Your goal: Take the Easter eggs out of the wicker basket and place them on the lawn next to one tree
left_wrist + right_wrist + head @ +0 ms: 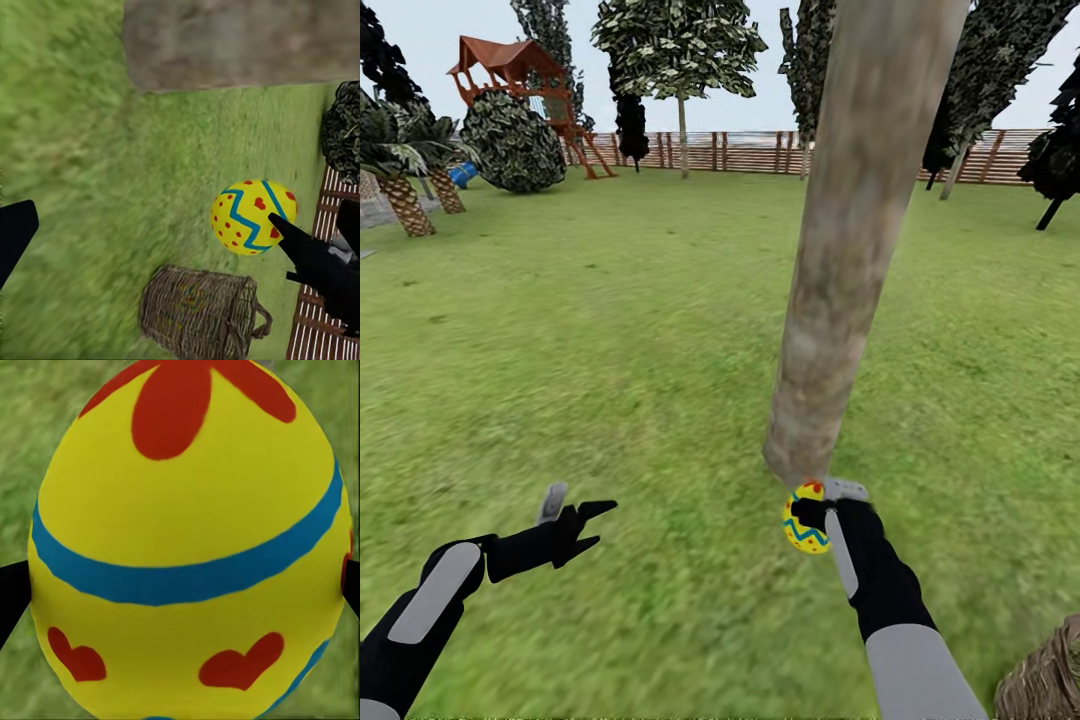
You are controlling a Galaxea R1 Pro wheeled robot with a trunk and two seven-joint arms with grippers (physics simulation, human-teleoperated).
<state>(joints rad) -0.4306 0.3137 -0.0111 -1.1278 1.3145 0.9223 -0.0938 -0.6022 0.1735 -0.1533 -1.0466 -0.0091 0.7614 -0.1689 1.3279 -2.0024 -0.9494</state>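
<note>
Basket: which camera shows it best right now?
The left wrist view: the basket appears nearly whole on the grass, weave and a loop handle visible, beyond the held egg. The head view catches just its edge at the frame corner.

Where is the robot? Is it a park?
More likely a backyard garden: a grassy lawn, a wooden fence around it, a playset, and a tree trunk up close.
</note>
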